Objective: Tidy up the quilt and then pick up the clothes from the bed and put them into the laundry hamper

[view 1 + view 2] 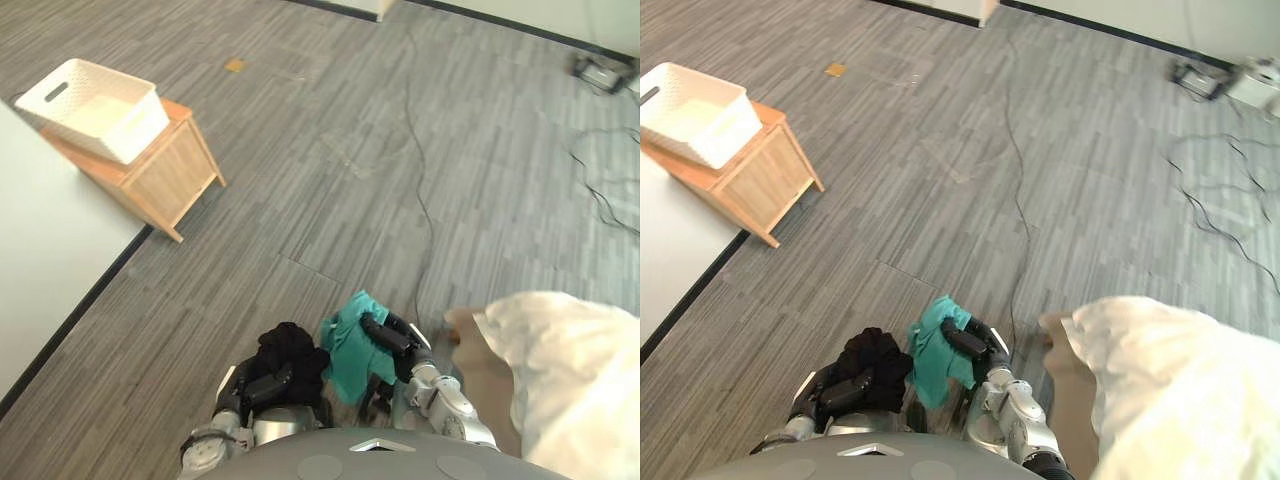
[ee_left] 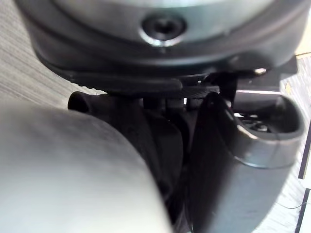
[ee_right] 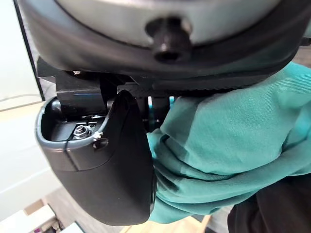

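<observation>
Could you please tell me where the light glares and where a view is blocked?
Left eye view: the white quilt glares, its folds nearly washed out; the floor shows a pale sheen. Left wrist view: the left hand stands dark and close, hiding much of its black garment. Right wrist view: the teal garment in the right hand is evenly lit.

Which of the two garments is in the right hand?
The teal garment, bunched in the right hand. The other one, the black garment, is gripped by the left hand beside it.
</observation>
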Tool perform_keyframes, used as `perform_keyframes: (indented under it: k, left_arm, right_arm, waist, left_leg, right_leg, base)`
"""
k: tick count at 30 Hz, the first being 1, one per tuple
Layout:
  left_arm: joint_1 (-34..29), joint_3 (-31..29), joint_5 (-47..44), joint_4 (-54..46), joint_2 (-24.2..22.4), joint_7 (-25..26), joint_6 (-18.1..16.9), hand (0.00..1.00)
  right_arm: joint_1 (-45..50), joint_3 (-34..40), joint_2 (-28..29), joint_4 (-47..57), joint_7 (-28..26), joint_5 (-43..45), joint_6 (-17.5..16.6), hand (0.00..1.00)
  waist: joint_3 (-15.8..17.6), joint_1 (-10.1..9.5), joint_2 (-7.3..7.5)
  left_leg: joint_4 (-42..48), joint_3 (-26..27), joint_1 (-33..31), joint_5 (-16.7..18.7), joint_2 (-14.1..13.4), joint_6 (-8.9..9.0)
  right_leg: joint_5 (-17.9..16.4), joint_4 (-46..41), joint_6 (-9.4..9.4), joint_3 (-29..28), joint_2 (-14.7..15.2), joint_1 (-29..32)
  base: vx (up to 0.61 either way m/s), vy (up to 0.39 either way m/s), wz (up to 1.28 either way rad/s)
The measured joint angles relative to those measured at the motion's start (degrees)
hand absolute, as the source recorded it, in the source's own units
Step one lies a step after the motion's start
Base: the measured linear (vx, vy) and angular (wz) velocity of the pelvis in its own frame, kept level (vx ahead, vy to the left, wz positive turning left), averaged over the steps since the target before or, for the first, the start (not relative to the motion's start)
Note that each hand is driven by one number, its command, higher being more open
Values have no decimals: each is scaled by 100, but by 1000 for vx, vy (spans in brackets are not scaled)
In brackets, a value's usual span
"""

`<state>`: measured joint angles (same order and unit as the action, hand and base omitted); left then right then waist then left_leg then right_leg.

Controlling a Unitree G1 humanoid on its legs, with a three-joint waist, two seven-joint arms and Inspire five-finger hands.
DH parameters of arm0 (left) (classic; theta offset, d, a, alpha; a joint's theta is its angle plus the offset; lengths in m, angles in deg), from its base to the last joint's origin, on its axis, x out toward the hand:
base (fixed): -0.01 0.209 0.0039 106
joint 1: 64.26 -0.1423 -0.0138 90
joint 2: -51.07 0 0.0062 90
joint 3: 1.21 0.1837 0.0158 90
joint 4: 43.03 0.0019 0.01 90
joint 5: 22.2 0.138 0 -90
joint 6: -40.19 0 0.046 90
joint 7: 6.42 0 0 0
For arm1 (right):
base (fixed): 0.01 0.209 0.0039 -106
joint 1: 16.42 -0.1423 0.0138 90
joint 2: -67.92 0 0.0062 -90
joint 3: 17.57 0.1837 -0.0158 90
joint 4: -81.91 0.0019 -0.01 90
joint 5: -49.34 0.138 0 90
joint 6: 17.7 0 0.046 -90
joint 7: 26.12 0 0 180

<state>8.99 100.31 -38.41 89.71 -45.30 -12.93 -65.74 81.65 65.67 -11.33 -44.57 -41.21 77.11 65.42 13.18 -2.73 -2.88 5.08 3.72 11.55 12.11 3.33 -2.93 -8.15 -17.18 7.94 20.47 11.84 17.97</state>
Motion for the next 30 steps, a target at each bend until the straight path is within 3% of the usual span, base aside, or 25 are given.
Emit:
perform_keyframes:
  k: [1, 2, 3, 4, 5, 6, 7, 8, 9, 11, 13, 15, 16, 17, 18, 19, 20, 21, 22, 23, 25, 27, 28, 29, 30]
  left_arm:
    - [-24, 5, -64, -114, 55, 3, -10, 0]
    - [-42, 4, -136, -125, 57, 19, -12, 0]
    - [-115, -20, -174, -124, 52, 67, -11, 0]
    - [-227, -83, -182, -131, 31, 107, -11, 0]
    - [-389, -122, -184, -131, 15, 123, -6, 0]
    - [-470, -267, -342, -139, -12, 34, 28, 0]
    - [-446, -419, -472, -131, -173, 29, -40, 0]
    - [-394, -517, -554, -210, -291, 21, -83, 0]
    - [-358, -572, -621, -282, -459, -33, -205, 0]
    - [-340, -553, -619, -393, -565, -242, -440, 0]
    - [-361, -532, -627, -506, -553, -415, -559, 0]
    - [-366, -526, -641, -532, -528, -464, -638, 0]
    - [-364, -523, -645, -526, -522, -467, -635, 0]
    - [-349, -525, -641, -541, -518, -449, -618, 0]
    - [-346, -525, -639, -544, -521, -445, -617, 0]
    - [-330, -523, -637, -543, -534, -445, -621, 0]
    - [-315, -525, -635, -525, -531, -445, -614, 0]
    - [-257, -542, -620, -414, -456, -445, -548, 0]
    - [-251, -525, -614, -363, -418, -455, -442, 0]
    - [-237, -536, -593, -315, -378, -453, -393, 0]
    - [-195, -495, -591, -254, -291, -342, -258, 0]
    - [-111, -436, -590, -149, -265, -13, -53, 0]
    - [-12, -414, -564, -54, -260, 192, 39, 0]
    - [65, -416, -564, -11, -258, 279, 91, 0]
    - [220, -465, -565, 42, -246, 435, 171, 0]
  right_arm:
    - [38, 4, 77, 88, 45, -6, 4, 0]
    - [61, 1, 102, 122, 44, -24, 9, 0]
    - [135, -2, 162, 185, 40, -36, 12, 0]
    - [246, -63, 191, 281, 32, -39, 34, 0]
    - [289, -116, 202, 304, 17, -47, 40, 0]
    - [274, -141, 240, 322, 12, -49, 41, 0]
    - [165, -121, 118, 345, 0, -54, 67, 0]
    - [88, -105, 65, 372, -17, -54, 90, 0]
    - [-70, -68, -43, 371, -61, -58, 153, 0]
    - [-256, 119, -153, 365, -66, -57, 171, 0]
    - [-312, 235, -172, 367, -89, -58, 230, 0]
    - [-336, 223, -177, 373, -157, -60, 263, 0]
    - [-311, 216, -181, 373, -171, -58, 266, 0]
    - [-290, 235, -200, 369, -136, -56, 265, 0]
    - [-287, 237, -204, 369, -121, -56, 265, 0]
    - [-243, 242, -206, 340, -48, -55, 262, 0]
    - [-193, 241, -193, 311, 5, -55, 262, 0]
    - [-103, 293, -151, 195, 106, -56, 262, 0]
    - [-39, 361, -154, 111, 177, -57, 249, 0]
    - [-12, 454, -151, 8, 300, -56, 229, 0]
    - [39, 619, -63, -233, 472, -57, 128, 0]
    - [185, 616, -35, -273, 541, -57, -58, 0]
    - [256, 618, -17, -266, 546, -57, -247, 0]
    - [267, 621, -9, -259, 552, -55, -338, 0]
    - [300, 629, 5, -143, 568, -56, -486, 0]
  waist:
    - [46, -18, 114]
    - [40, -3, 145]
    - [-22, 56, 156]
    - [-190, 106, 161]
    - [-306, 102, 143]
    - [-325, 164, 188]
    - [-301, 88, -33]
    - [-256, 18, -126]
    - [-131, -182, -280]
    - [77, -173, -354]
    - [99, -199, -342]
    - [99, -201, -271]
    - [58, -179, -204]
    - [29, -187, -172]
    - [27, -188, -174]
    - [17, -221, -149]
    - [-31, -277, -81]
    - [-231, -310, 66]
    - [-319, -289, 150]
    - [-346, -191, 137]
    - [-292, 16, 209]
    - [-276, 132, 186]
    - [-273, 171, 157]
    - [-258, 183, 119]
    - [-241, 224, 68]
  left_leg:
    - [7, -112, 206, 188, -27, 164]
    - [72, -172, 302, 339, -73, 182]
    - [319, -360, 379, 721, -201, 155]
    - [527, -476, 472, 1069, -438, 344]
    - [698, -547, 535, 1175, -543, 502]
    - [1879, -433, 131, 1277, -731, 688]
    - [3481, -176, -571, 863, -1140, 534]
    - [4316, -189, -946, 259, -1312, 501]
    - [5280, -405, -1474, -138, -1292, 675]
    - [5871, -402, -2225, 122, -923, 700]
    - [5425, 111, -2698, 282, -694, 632]
    - [3828, 1174, -2860, 273, -671, 500]
    - [2432, 1743, -2815, 65, -541, 413]
    - [1003, 2037, -2810, -471, -315, 245]
    - [804, 2093, -2823, -577, -286, 204]
    - [473, 2311, -2832, -1016, -264, -153]
    - [471, 2354, -2776, -1332, -226, -463]
    - [425, 2364, -2695, -1246, 4, -918]
    - [352, 2150, -2622, -1130, 127, -1028]
    - [256, 1900, -2332, -987, 256, -1034]
    - [239, 1333, -1668, -660, 396, -1019]
    - [111, 837, -945, -524, 375, -924]
    - [60, 518, -562, -448, 286, -784]
    - [65, 383, -441, -398, 225, -695]
    - [72, 80, -253, -286, 75, -494]
  right_leg:
    - [339, 401, 33, -471, 9, 148]
    - [457, 445, -3, -631, -5, 179]
    - [588, 210, -156, -827, 0, 295]
    - [619, -273, -298, -780, -109, 365]
    - [595, -423, -394, -730, -219, 306]
    - [966, -708, -653, -670, -342, 248]
    - [683, -648, -836, -564, -654, 9]
    - [644, -438, -908, -540, -831, -209]
    - [620, -36, -989, -625, -1030, -634]
    - [529, 456, -1085, -672, -1091, -1319]
    - [429, 978, -1085, -703, -1078, -2006]
    - [254, 1470, -925, -580, -1081, -2728]
    - [148, 1732, -758, -422, -1093, -3103]
    - [11, 1906, -554, -225, -1163, -3450]
    - [-31, 1915, -504, -192, -1183, -3511]
    - [-236, 1829, -359, -157, -1213, -3694]
    - [-348, 1697, -328, -144, -1171, -3726]
    - [-531, 1080, -177, 13, -954, -3540]
    - [-522, 157, -172, 153, -765, -3166]
    - [-279, -1610, -296, 121, -443, -2488]
    - [-309, -3315, -357, -191, -284, -1787]
    - [-513, -3408, -448, -219, -309, -1430]
    - [-724, -3021, -483, -187, -321, -1156]
    - [-790, -2760, -484, -164, -335, -991]
    - [-799, -2000, -497, -95, -339, -620]
  base:
    - [495, -334, 78]
    - [433, -333, 79]
    - [581, -518, 80]
    - [543, -478, 75]
    - [687, -603, 67]
    - [594, -532, 31]
    - [569, -519, 15]
    - [568, -471, -44]
    - [577, -372, -45]
    - [570, -308, -30]
    - [521, -229, -9]
    - [674, -273, 20]
    - [780, -305, 57]
    - [666, -246, 54]
    - [667, -191, 41]
    - [536, -109, 12]
    - [698, -112, 24]
    - [738, -77, 34]
    - [895, -55, 70]
    - [745, -30, 91]
    - [676, -82, 120]
    - [793, -169, 126]
    - [813, -216, 121]
    - [659, -216, 119]
    - [619, -282, 116]
